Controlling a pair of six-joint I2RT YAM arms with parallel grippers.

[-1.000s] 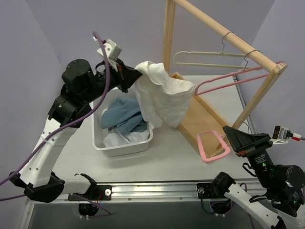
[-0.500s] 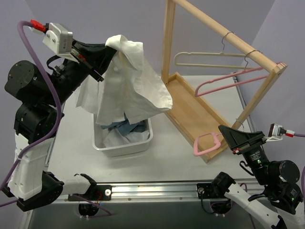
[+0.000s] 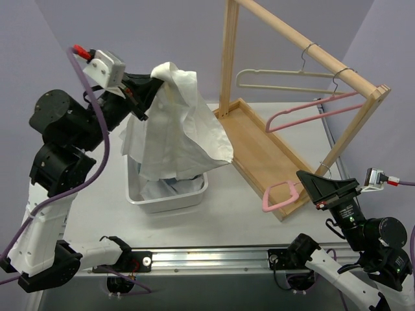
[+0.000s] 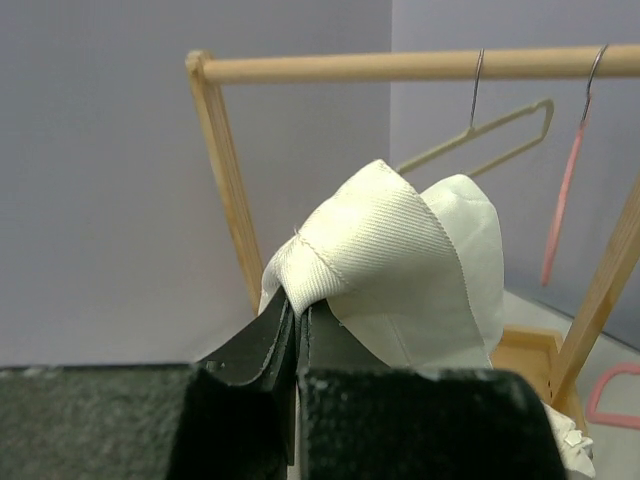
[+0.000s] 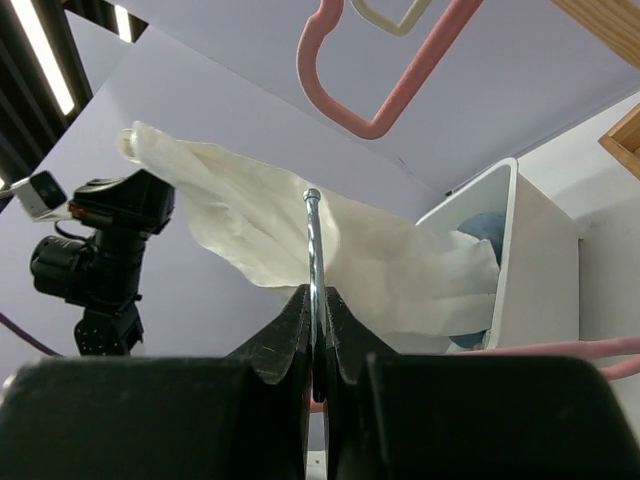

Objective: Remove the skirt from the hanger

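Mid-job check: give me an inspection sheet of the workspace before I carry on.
Surface: pale table, carrying bin and wooden rack.
Job's things: skirt off the pink hanger, hanging above the bin.
Clutter: other clothes in bin; cream hanger and second pink hanger on rack.
Grippers: left gripper shut on skirt; right gripper shut on the hanger's wire hook.
Cables: purple cable loops along left arm.
Surroundings: plain walls; strip lights overhead.

Worktop [image 3: 230,206] before my two arm bases, pale grey. A white bin [image 3: 170,201] stands on it left of centre. The wooden rack's tray base [image 3: 262,159] rests just right of the bin.
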